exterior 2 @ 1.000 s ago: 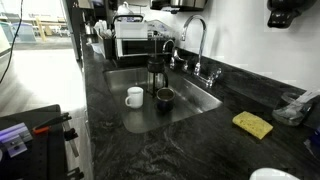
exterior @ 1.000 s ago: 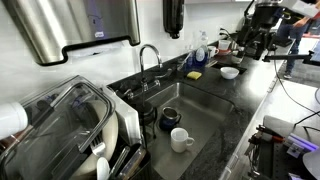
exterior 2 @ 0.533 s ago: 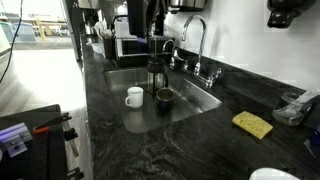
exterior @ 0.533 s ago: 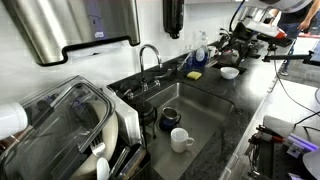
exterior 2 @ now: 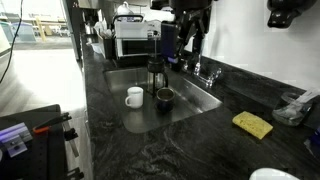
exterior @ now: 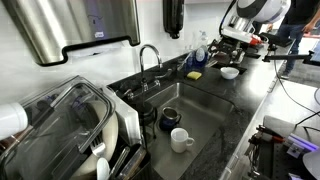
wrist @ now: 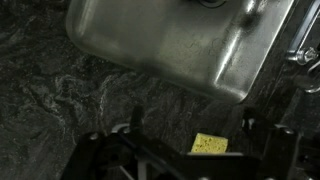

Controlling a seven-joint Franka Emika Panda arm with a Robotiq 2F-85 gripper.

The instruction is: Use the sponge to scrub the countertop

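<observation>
The yellow sponge (exterior: 194, 74) lies flat on the dark countertop (exterior: 250, 100) beside the faucet; it also shows in an exterior view (exterior 2: 253, 124) and low in the wrist view (wrist: 209, 144). My gripper (exterior: 233, 42) hangs in the air above the counter, a little to the side of the sponge and well above it. In an exterior view the gripper (exterior 2: 185, 45) is over the counter beyond the sink. In the wrist view the gripper (wrist: 192, 125) has its fingers (wrist: 135, 122) spread wide with nothing between them. The countertop shows in both other views (exterior 2: 180, 140) (wrist: 60, 90).
A small white bowl (exterior: 230, 72) sits near the sponge. The sunken sink (exterior 2: 150, 110) holds a white mug (exterior 2: 134, 96), a dark cup (exterior 2: 164, 98) and a French press (exterior 2: 156, 72). The faucet (exterior: 148, 55) and a dish rack (exterior: 70, 130) stand by the sink.
The arm has swung in from the far end of the counter toward the sponge, and its gripper now hangs above the counter near the sponge.
</observation>
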